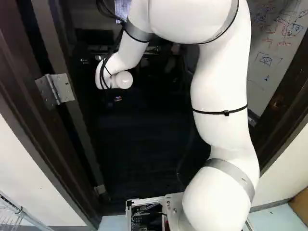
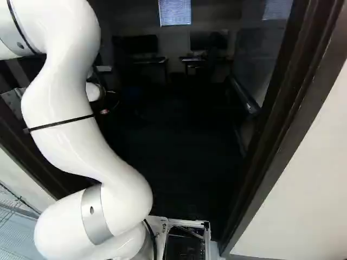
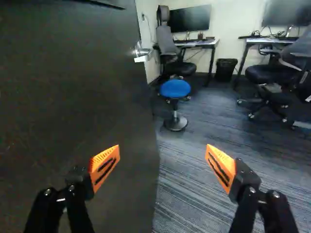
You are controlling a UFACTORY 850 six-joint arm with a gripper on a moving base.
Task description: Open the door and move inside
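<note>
Well into the door frame (image 2: 274, 122) with the white arm (image 1: 219, 91), bent up and over toward the hinge (image 1: 57, 90), probably to leave room for the base (image 1: 144, 204) to follow. Wide apart at the gripper (image 3: 163, 154), with nothing held: one finger before the face of the dark door (image 3: 73, 97), the other out past its edge, above the carpet (image 3: 187, 199). Swung inward, by the look of it, and well clear of the way, with the lever handle (image 3: 141, 52) by the edge, ahead of the spread fingers. No need for a grip here, presumably; beside the panel mainly to nudge, or to block a swing back. Next, roll in slowly, straight through the frame, minding a scraped elbow and, deeper inside, the blue stool (image 3: 175, 89).
</note>
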